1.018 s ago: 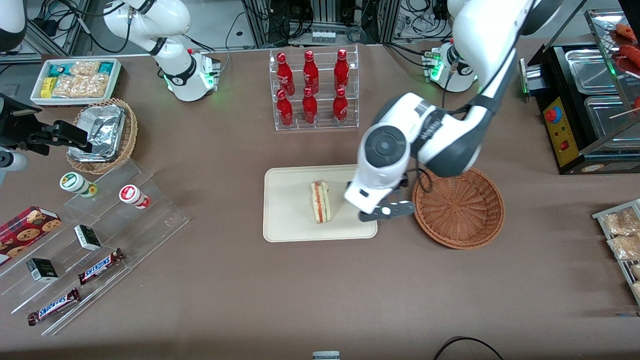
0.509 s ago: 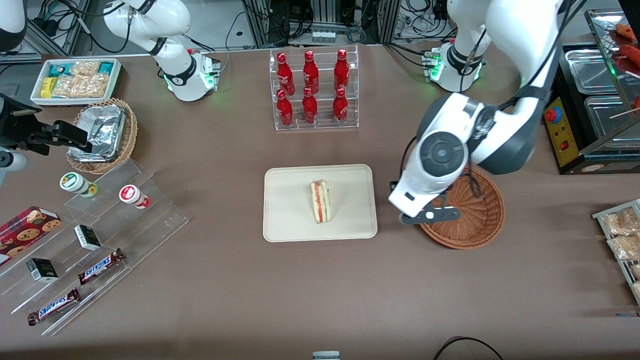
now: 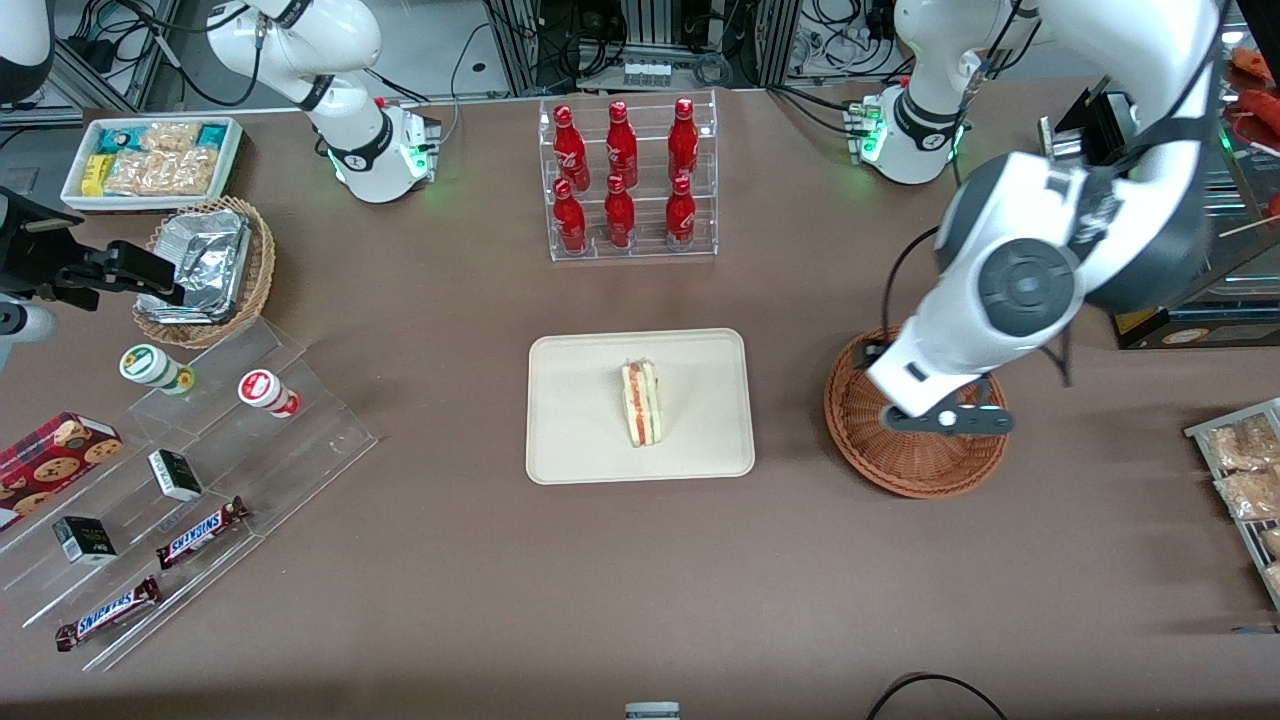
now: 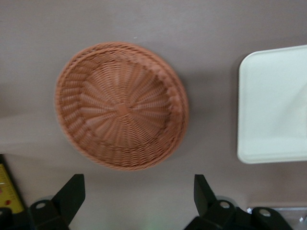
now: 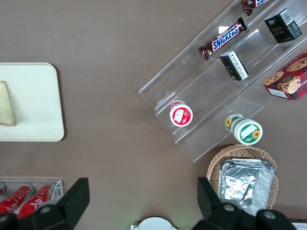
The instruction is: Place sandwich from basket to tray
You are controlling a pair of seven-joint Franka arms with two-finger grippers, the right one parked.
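Observation:
The sandwich (image 3: 640, 403) lies on the cream tray (image 3: 580, 410), its striped cut edge facing up. It also shows in the right wrist view (image 5: 5, 105) on the tray (image 5: 33, 96). The reddish-brown wicker basket (image 3: 880, 460) stands beside the tray, toward the working arm's end, and holds nothing. My left gripper (image 3: 942, 418) hangs above the basket. In the left wrist view the gripper (image 4: 138, 196) is open and empty, with the basket (image 4: 120, 105) and a corner of the tray (image 4: 273, 105) below it.
A rack of red bottles (image 3: 627, 180) stands farther from the camera than the tray. A tan basket of foil packs (image 3: 205, 270), a white snack tray (image 3: 150, 160) and an acrylic snack stand (image 3: 190, 470) lie toward the parked arm's end. A black warmer (image 3: 1160, 230) stands near the basket.
My left gripper has moved from over the tray's edge to above the basket, empty. The sandwich stays where it lay on the tray.

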